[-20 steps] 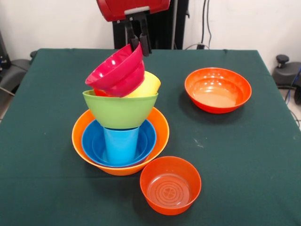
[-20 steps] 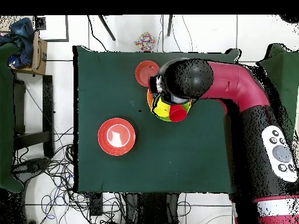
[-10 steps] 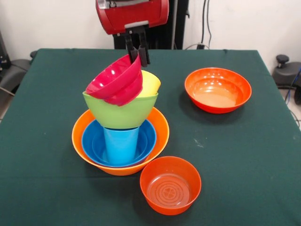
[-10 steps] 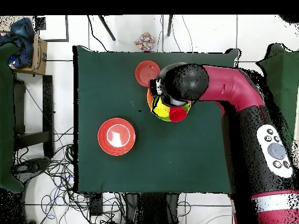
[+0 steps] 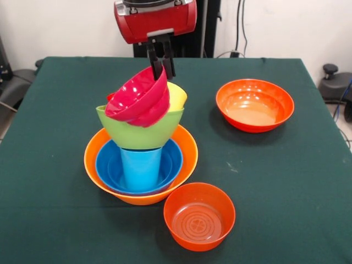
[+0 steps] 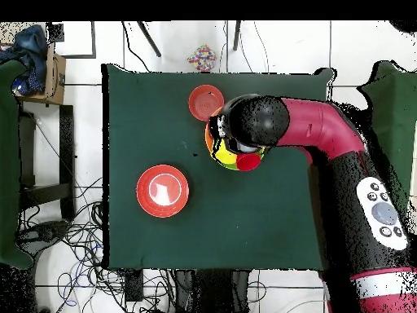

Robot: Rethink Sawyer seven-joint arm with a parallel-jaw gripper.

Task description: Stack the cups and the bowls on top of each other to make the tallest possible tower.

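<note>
Front view: counter (image 5: 286, 181) w/ a dark green cloth, pale wall behind it, a couple of cables hanging down that wall top right; black gear at both side edges, can't tell what it is. Overhead view shows the counter on a white tiled floor (image 6: 89, 147), a tangle of cables (image 6: 81, 244) on the floor beside and below the cloth, some blue stuff piled on a box top left.

Tower (image 5: 141, 144) sits left of centre: big pale orange bowl (image 5: 187, 159) at the bottom, blue bowl (image 5: 170, 162) nested in it, light blue cup (image 5: 141, 168) standing in that, lime green bowl (image 5: 137, 132) resting on the cup, yellow cup (image 5: 177, 96) poking out of the green one at the back; magenta-pink bowl (image 5: 137, 99) on top, tilted hard, open side facing left-front. Gripper (image 5: 160, 63) comes down from the red arm (image 5: 155, 19) and is clamped on the pink bowl's raised back rim.

Two red-orange bowls stand apart from the pile, both upright: wide one (image 5: 254, 104) off to the right, well clear; smaller one (image 5: 199, 216) near the front edge, just beside the orange base bowl, not touching afaict.

Open room: whole right front quarter of the cloth is bare, also the left strip and the far corners; tower itself is well in from every edge. Overhead, the arm (image 6: 326, 134) covers most of the pile.
</note>
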